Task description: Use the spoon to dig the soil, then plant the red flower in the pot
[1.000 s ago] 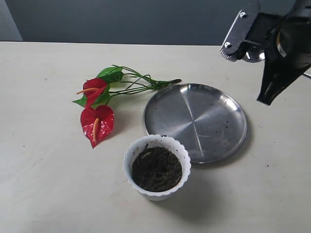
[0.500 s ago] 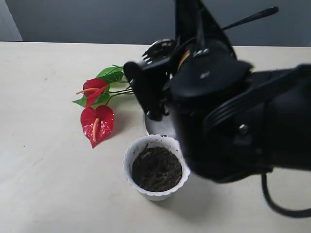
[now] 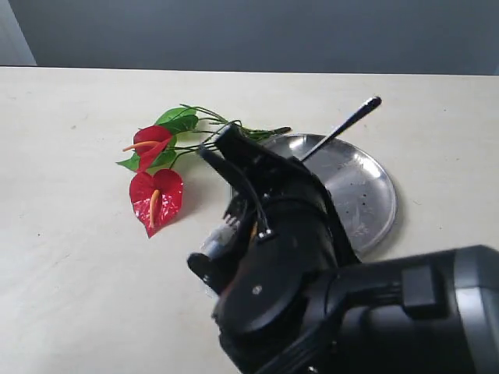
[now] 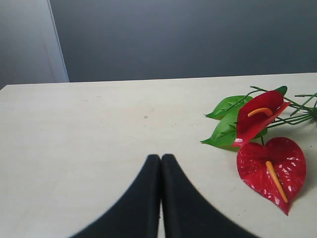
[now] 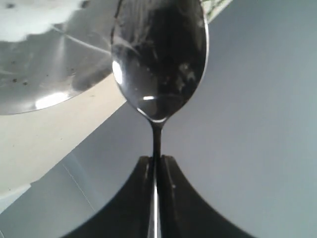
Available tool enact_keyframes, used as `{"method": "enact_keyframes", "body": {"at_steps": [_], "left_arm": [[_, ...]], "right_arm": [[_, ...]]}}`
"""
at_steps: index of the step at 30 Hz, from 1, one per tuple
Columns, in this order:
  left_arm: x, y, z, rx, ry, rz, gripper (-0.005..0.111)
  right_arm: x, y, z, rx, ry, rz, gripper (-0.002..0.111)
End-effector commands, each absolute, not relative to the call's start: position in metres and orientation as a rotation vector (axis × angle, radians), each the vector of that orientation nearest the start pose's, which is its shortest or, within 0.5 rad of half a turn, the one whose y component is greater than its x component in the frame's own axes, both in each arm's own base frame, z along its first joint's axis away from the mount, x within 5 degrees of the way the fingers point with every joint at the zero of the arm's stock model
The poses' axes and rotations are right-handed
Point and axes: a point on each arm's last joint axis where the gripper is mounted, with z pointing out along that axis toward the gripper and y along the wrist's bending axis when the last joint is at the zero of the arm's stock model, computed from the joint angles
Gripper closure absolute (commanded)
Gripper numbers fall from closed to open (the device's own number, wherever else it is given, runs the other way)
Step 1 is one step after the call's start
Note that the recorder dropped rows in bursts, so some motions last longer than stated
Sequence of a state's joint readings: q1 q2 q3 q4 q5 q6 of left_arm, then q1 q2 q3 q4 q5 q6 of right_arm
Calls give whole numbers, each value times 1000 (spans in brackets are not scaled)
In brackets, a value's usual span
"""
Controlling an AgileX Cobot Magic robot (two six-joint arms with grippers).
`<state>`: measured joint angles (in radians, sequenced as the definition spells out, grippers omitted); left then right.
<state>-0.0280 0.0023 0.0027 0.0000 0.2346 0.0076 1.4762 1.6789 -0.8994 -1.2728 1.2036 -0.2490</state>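
A pale cream table (image 3: 70,257) runs back to a plain grey-blue wall (image 3: 234,35).

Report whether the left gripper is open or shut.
Shut and empty. In the left wrist view the left gripper's two dark fingers press together along their length, nothing between them, above the bare table.

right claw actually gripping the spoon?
Touching. In the right wrist view the right claw has both fingers pressed against the spoon handle, with no gap on either side.
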Motion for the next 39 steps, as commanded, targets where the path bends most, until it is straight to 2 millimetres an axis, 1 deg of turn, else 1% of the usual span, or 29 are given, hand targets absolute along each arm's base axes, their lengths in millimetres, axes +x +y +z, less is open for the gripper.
{"method": "enact_keyframes", "body": {"at_steps": [1,4,8,12,13,21,30,39], "left_arm": [[55,-2,192,33,1716,-19,106],[55,-2,192,33,1716,-19,106],[55,-2,192,33,1716,-19,106],[55,-2,192,33,1716,-19,106],[55,-2,192,33,1716,-19,106],[55,-2,192,33,1716,-19,106],[55,-2,192,33,1716,-19,106],[55,-2,192,33,1716,-19,106]], "right_arm": [[102,258,201,-2306,717,-1472,109],[102,254,197,-2318,679,-1496,109],[102,255,197,-2323,653,-1507,109],[102,256,192,-2406,529,-1560,109],[102,256,189,-2431,493,-1576,109],[103,262,169,-2485,418,-1627,109],[102,271,154,-2518,293,-1573,109],[101,273,149,-2537,271,-1527,109]]}}
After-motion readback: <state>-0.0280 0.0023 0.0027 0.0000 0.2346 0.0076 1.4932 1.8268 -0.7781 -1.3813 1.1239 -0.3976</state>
